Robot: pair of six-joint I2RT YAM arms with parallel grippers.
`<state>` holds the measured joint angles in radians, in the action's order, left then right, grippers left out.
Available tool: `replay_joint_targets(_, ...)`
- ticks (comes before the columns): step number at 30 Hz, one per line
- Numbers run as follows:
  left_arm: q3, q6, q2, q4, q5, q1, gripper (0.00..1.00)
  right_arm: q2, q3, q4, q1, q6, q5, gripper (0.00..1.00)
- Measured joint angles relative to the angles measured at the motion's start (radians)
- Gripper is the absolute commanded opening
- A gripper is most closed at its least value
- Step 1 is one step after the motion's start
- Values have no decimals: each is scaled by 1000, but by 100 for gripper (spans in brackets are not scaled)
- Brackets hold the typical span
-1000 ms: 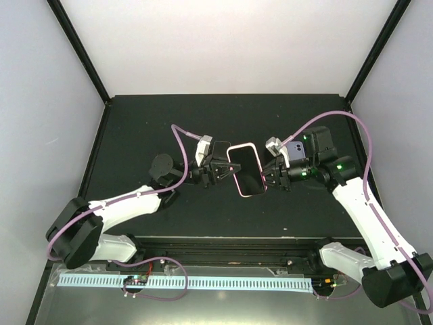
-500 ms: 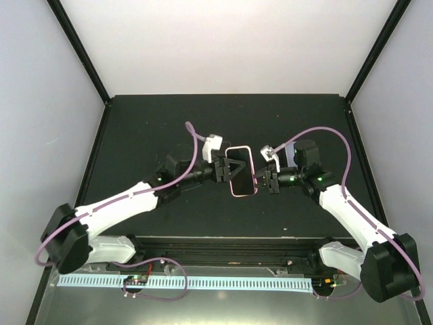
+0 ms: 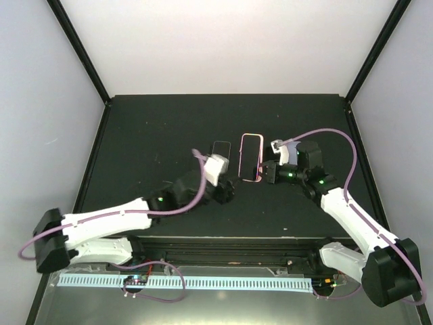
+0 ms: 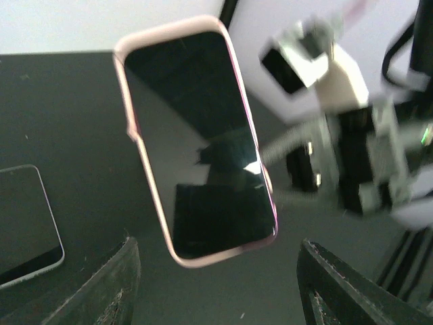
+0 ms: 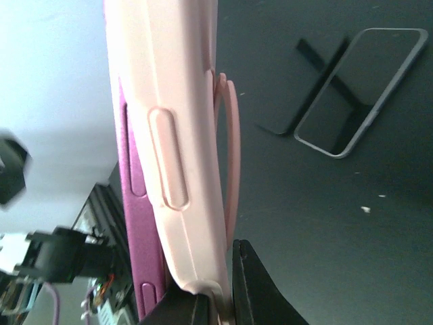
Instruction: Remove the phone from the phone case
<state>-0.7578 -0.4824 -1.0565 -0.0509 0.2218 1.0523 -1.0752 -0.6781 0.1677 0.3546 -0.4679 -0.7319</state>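
Observation:
A pink phone case (image 3: pixel 252 135) hangs just above the table right of centre, seemingly lifted off it. Inside it sits the phone (image 3: pixel 252 157), its screen dark and glossy (image 4: pixel 203 135). My right gripper (image 3: pixel 265 173) is shut on the case's thin lower right edge (image 5: pixel 216 284). In the right wrist view the pink wall (image 5: pixel 169 135) stands slightly off a magenta side with buttons (image 5: pixel 139 223), which looks like the phone's edge. Nearer its base, my left gripper (image 3: pixel 229 189) is open and empty (image 4: pixel 218 271), and its fingers (image 4: pixel 122 284) are well short of the case.
A second dark phone with a grey rim (image 3: pixel 221 154) lies flat on the black table just left of the case; it also appears in the wrist views (image 4: pixel 24 223) (image 5: pixel 352 88). Black frame posts and white walls surround the table (image 3: pixel 149 128).
My left gripper has opened, let go of the case and drawn back toward its base. The right gripper keeps hold of the case and has carried it slightly farther back and turned it upright.

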Motion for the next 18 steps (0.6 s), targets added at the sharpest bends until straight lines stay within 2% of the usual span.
replay_joint_targets(4, -63, 114, -175, 52, 135, 140, 66, 16, 0, 15, 0, -29, 75, 1)
replay_joint_targets(7, -151, 198, -302, 84, 207, 199, 66, 18, 0, 27, -2, -32, 105, 1)
replay_joint_targets(13, -292, 349, -464, 130, 349, 234, 65, 11, 2, 51, -7, -28, 125, 1)
replay_joint_targets(18, -335, 440, -533, 156, 473, 238, 65, -2, 3, 62, -8, -21, 116, 1)
